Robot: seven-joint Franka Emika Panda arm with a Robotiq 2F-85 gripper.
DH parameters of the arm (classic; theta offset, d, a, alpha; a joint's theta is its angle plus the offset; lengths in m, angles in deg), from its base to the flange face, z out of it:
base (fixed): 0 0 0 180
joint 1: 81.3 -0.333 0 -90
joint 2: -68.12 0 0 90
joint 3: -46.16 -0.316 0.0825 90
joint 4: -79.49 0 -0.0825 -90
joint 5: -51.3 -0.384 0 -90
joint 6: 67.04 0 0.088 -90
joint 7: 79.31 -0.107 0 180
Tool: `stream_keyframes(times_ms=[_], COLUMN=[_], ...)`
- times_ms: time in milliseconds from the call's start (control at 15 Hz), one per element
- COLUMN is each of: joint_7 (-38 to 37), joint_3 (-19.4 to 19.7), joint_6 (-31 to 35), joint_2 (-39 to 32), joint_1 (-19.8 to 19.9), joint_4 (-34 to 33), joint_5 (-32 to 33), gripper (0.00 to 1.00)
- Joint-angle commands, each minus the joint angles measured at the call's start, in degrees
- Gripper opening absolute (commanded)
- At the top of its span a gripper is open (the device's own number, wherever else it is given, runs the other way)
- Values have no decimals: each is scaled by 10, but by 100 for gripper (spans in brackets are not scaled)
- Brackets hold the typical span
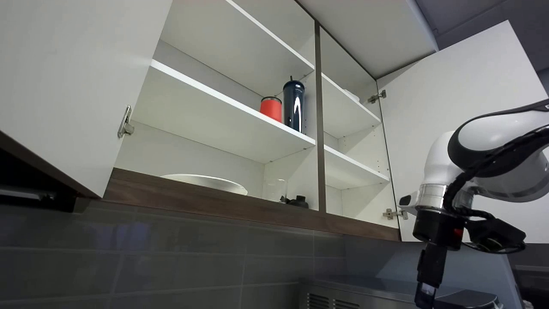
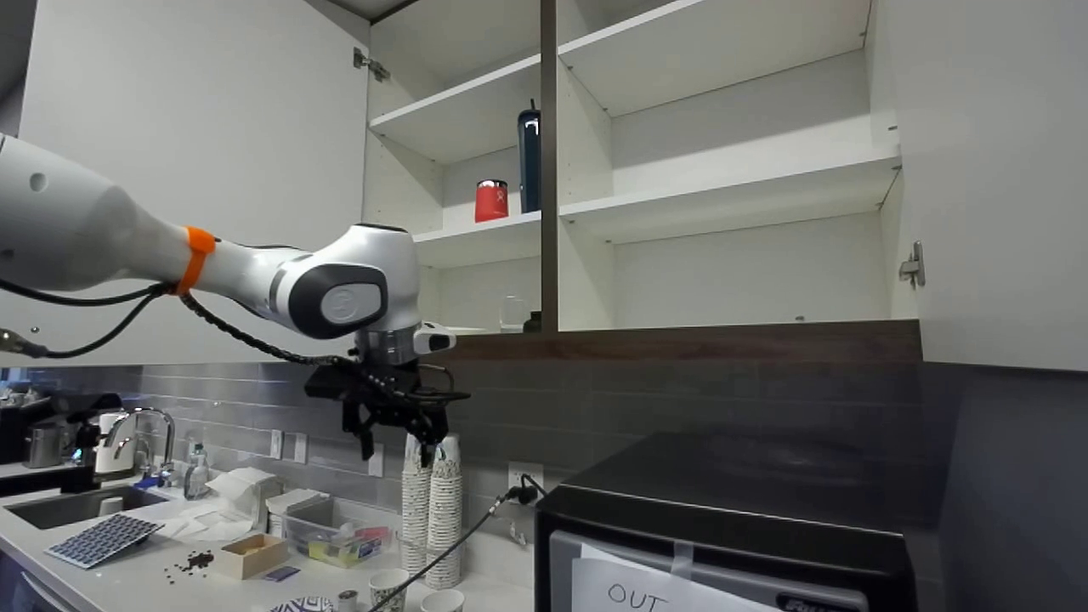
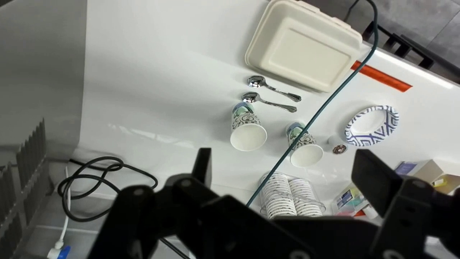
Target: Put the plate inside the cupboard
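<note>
The white plate [image 1: 206, 181] lies on the bottom shelf of the cupboard [image 1: 240, 210], partly hidden behind the brown bottom edge. Only a thin sliver of the plate [image 2: 466, 330] shows in the other exterior angle, and it is out of the wrist view. The cupboard [image 2: 731, 342] stands with its doors open in both exterior views. My gripper [image 2: 397, 450] points down, below the level of the cupboard and apart from it. In the wrist view the gripper [image 3: 288, 167] is open, with nothing between its fingers, above the counter. In an exterior view the gripper [image 1: 424, 296] shows side-on.
A red cup [image 1: 271, 109] and dark bottle [image 1: 294, 105] stand on the middle shelf; a clear glass [image 1: 275, 189] is near the plate. An open door [image 1: 463, 86] is behind the arm. Below are a microwave [image 2: 722, 501], cup stacks [image 2: 429, 510] and a food container [image 3: 305, 54].
</note>
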Motion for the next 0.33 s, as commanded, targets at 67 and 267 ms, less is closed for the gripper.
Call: stream_keyframes(times_ms=[67,267], joint_7=[-7,-8], joint_3=[9,9], joint_6=[0,0], joint_2=[2,3], joint_1=[-12,-13], joint_4=[2,3], joint_5=[8,8], gripper=[100,100])
